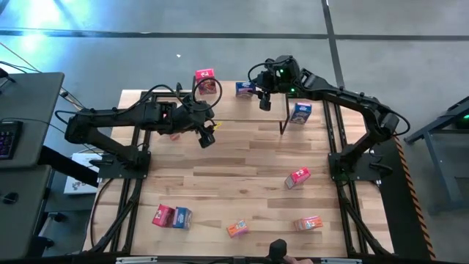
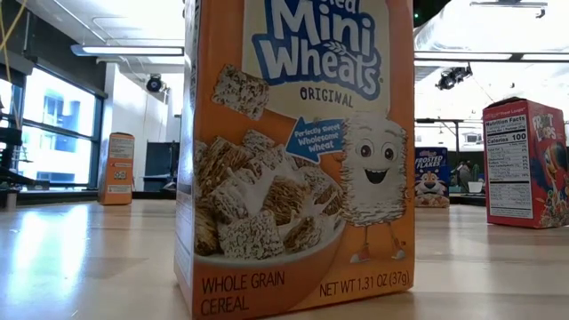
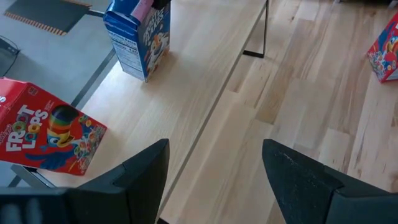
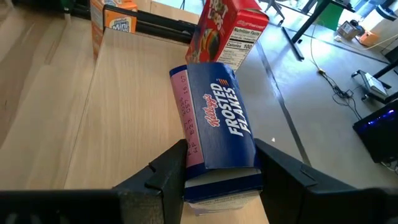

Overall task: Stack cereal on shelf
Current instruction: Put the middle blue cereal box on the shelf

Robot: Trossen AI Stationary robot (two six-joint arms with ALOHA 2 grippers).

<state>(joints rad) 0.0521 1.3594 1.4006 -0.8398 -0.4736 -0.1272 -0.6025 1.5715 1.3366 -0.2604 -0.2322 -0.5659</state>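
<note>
1. the right gripper [image 4: 221,165] has its jaws closed on a blue frosted flakes box [image 4: 217,121], over the shelf [image 1: 234,110] at the desk's far edge.
2. the left gripper [image 3: 214,171] hangs with jaws apart, empty, beside the shelf.
3. the high view counts nine boxes: two at the shelf, one pink under the left arm, six on the desk [image 1: 242,169].

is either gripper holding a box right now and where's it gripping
The right gripper holds a blue Frosted Flakes box by its two opposite sides near one end. The left gripper is open and holds nothing.
</note>
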